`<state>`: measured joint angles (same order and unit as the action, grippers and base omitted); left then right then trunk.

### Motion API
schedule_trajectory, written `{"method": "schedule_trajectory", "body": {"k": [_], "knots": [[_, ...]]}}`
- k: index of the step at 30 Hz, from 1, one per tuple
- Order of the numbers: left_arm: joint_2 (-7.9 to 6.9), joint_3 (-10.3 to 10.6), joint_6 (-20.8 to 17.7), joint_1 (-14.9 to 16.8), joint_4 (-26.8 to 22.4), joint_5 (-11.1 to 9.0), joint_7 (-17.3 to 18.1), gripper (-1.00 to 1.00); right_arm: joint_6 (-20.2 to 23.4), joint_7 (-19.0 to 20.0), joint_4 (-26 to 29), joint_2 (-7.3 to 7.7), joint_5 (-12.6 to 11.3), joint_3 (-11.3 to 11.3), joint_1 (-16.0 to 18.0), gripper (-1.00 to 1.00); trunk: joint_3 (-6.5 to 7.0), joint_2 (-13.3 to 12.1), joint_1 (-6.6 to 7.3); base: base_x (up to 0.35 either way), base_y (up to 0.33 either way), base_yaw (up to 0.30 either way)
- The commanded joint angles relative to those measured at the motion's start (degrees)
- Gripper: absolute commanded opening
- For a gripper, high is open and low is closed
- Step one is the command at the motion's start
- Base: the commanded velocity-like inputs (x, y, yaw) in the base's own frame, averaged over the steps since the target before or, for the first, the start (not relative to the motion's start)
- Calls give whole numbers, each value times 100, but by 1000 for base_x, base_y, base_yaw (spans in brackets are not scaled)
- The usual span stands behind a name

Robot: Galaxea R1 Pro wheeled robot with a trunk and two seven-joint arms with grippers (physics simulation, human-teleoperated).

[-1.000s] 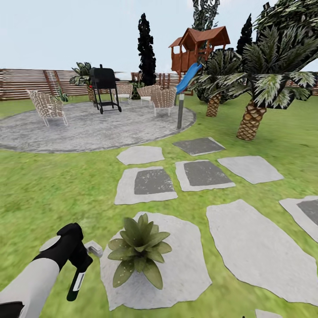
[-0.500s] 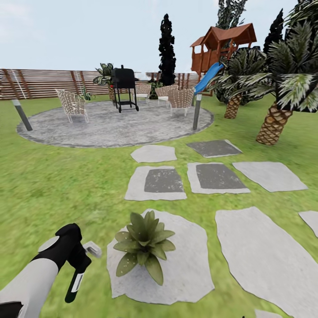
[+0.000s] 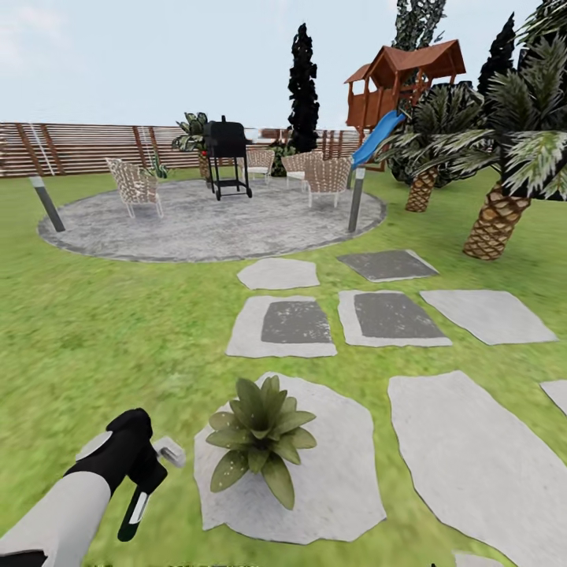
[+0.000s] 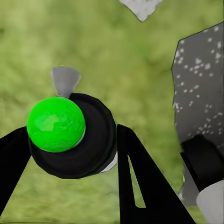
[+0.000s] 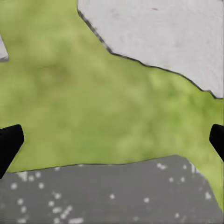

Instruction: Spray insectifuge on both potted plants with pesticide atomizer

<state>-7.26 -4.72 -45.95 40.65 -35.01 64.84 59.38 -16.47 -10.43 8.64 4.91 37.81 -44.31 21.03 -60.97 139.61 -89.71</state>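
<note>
Head camera overlooks the lawn (image 3: 94, 331); wrist cameras face it closely.

Potted plant (image 3: 261, 445) sits on a paver (image 3: 331, 480), sprayer (image 3: 146, 482) just left, patio (image 3: 213, 224) far behind.

Black grill (image 3: 228, 153), wicker chairs (image 3: 135, 185)

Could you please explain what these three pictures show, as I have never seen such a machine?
It is a simulated two-armed wheeled robot in a garden. The wide picture comes from its head camera: the white-and-black left arm reaches toward a low green-leaved potted plant on a pale grey stone paver. The other two come from cameras by each gripper. The left gripper has its jaws shut on a black sprayer with a bright green cap. The right gripper, jaws open, hangs above grass and pavers.
</note>
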Motion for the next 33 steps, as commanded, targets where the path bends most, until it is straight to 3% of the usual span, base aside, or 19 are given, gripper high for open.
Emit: {"method": "schedule_trajectory", "body": {"k": [1, 3, 6, 13, 18, 33], "knots": [[1, -31, -26, -54, -9, 2, -27, -100, -24, -22, -11, -7, 60, -43, 6, 100, -8, 2, 1, 0, 0, 221], [21, -118, 10, -353, -63, -301, -360, -100, -29, -28, -11, -7, 60, -45, 4, 100, -14, 2, 1, 0, 0, 244], [26, -163, 30, -456, -87, -567, -815, -100, -31, -29, -11, 0, 60, -50, 6, 100, -25, 2, 1, 0, 0, 252], [32, -169, 33, -489, -93, -1250, -1054, -100, -31, -29, 3, 20, 60, -51, 1, 100, -41, 2, 1, 0, -138, 141], [139, -169, 30, -496, -99, -1332, -1317, -100, -25, -29, 11, 36, 60, -52, 1, 100, -42, 2, 1, 0, -266, 7], [160, -193, 24, -496, -102, -1352, -1359, -100, -31, -29, -11, 4, 60, -43, 5, 100, -42, 2, 1, 0, -274, 38]]}}
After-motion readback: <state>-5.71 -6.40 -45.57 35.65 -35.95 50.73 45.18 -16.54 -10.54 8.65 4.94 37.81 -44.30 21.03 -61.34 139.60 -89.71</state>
